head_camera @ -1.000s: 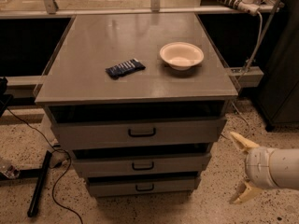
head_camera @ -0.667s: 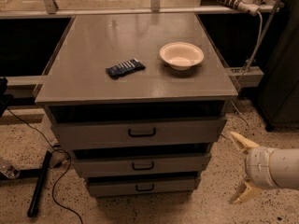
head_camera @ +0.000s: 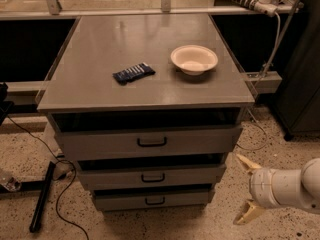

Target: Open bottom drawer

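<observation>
- Only the gripper (head_camera: 237,190) has shifted since the earlier frame: it has edged slightly lower and leftward toward the cabinet (head_camera: 100,91), and everything else lies as it did.
- At lower left, a black bar (head_camera: 40,199) and a loose cable (head_camera: 64,184) lie on the speckled floor, clear of the drawers.
- On the cabinet top, left of centre, a dark blue packet (head_camera: 133,73) carries pale markings, but no word on it can be read.
- Low in the middle of the frame, the bottom drawer (head_camera: 175,199) sits under two larger fronts. Its small black handle (head_camera: 155,201) is untouched, and it looks not yet pulled out. No label or writing shows on any front.
- Right of the packet stands a pale, empty bowl (head_camera: 194,59), unmarked.
- At lower right, the gripper hovers just off the cabinet's right corner, at about the level of the lower drawers. Its two pale fingers are spread wide and hold nothing.
- By my judgement this is the approach step. The next move calls for swinging left in front of the lowest front, lining the fingers up on the handle, closing, then pulling straight out.
</observation>
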`<state>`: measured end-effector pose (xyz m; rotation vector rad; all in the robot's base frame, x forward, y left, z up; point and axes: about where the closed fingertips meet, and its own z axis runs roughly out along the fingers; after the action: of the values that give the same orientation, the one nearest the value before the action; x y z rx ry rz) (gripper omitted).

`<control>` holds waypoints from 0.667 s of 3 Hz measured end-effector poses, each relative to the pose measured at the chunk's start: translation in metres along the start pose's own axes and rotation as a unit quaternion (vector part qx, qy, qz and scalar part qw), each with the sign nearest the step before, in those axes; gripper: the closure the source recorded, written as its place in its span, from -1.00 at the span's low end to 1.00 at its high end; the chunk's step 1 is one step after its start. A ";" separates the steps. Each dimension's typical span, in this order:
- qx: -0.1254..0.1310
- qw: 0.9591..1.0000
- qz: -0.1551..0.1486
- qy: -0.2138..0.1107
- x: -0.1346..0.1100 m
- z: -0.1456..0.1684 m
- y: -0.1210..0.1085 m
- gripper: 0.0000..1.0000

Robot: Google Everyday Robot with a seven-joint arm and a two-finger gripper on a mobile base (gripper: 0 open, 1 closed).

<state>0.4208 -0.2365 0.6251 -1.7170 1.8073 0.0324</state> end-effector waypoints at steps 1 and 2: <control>-0.018 0.998 0.060 -0.028 0.030 0.040 0.018 -1.00; -0.040 0.991 0.117 -0.056 0.055 0.082 0.043 -1.00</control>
<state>0.4190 -0.2434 0.5180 -1.5158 1.9369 0.2975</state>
